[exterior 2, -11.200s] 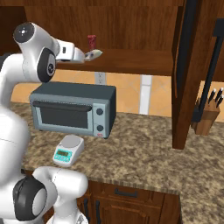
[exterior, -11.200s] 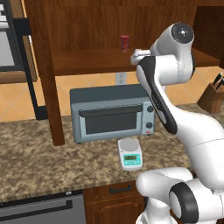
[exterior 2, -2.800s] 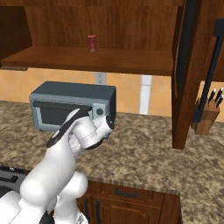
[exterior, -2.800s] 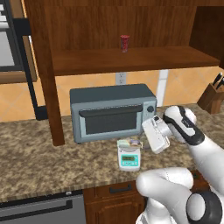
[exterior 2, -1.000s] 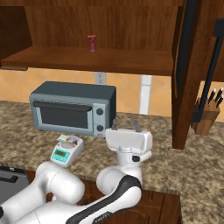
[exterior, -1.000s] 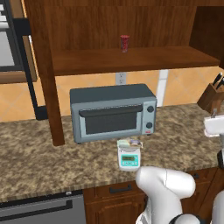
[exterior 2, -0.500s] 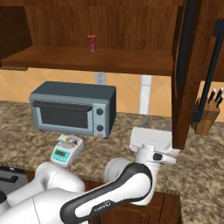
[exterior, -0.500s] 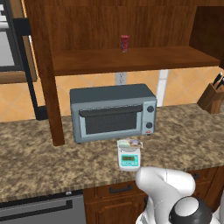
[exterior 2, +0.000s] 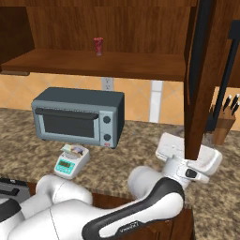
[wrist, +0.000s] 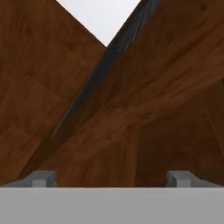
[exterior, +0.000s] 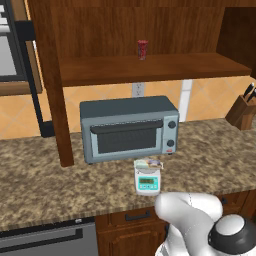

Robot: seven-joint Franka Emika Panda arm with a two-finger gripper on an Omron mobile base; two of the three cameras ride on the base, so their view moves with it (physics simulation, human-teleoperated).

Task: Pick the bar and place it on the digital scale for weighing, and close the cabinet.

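Right base view is showing the white arm bending low and reaching to the right, with its hand sitting just behind the bottom edge of the open cabinet (exterior 2: pixel 201 79) door. The gripper (wrist: pixel 113 177) is pointing up at that brown wood, and in the hand view its two small fingers (wrist: pixel 40 178) are standing far apart with nothing between them. I cannot tell if the hand is touching the door or only sitting very close to it. The door is hanging out toward the camera, so the cupboard is standing open, and a black bar handle (exterior 2: pixel 228 70) is showing on the far right. The bar (exterior 2: pixel 74 149) is lying on the round top of the digital scale (exterior 2: pixel 70 161), which is sitting on the speckled counter (exterior 2: pixel 140 145) just in front of the grey-blue toaster oven (exterior 2: pixel 78 116). In the left base view the bar (exterior: pixel 148 163) is lying on the scale (exterior: pixel 147 177) too, below the oven (exterior: pixel 129 128). A red can (exterior: pixel 142 49) is standing on the shelf inside the cupboard. A knife block (exterior: pixel 241 111) is sitting on the counter at the far right.
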